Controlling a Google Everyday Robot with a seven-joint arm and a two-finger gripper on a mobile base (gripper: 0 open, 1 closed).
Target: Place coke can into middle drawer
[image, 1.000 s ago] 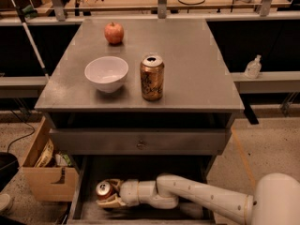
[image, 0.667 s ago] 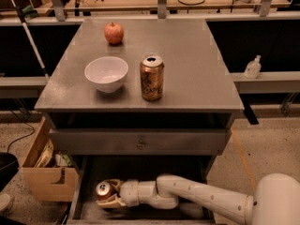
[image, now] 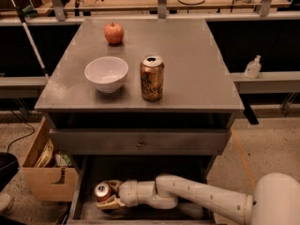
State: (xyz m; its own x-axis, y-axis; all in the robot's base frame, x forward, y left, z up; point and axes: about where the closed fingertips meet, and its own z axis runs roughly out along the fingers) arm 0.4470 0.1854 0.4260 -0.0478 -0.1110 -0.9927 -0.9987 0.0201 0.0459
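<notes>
The coke can (image: 101,191), red with a silver top, stands upright at the left end of the open middle drawer (image: 78,196), low in the camera view. My gripper (image: 110,194) reaches in from the right, at the end of the white arm (image: 197,197). Its fingers (image: 111,203) open around the can from the right side. The can's lower part is hidden by the drawer wall and the fingers. I cannot tell whether the can rests on the drawer floor.
Above the open drawer is a closed drawer front with a round knob (image: 140,145). On the cabinet top stand a white bowl (image: 106,72), a gold-brown can (image: 152,78) and an apple (image: 114,33). A cardboard box (image: 46,173) sits on the floor at left.
</notes>
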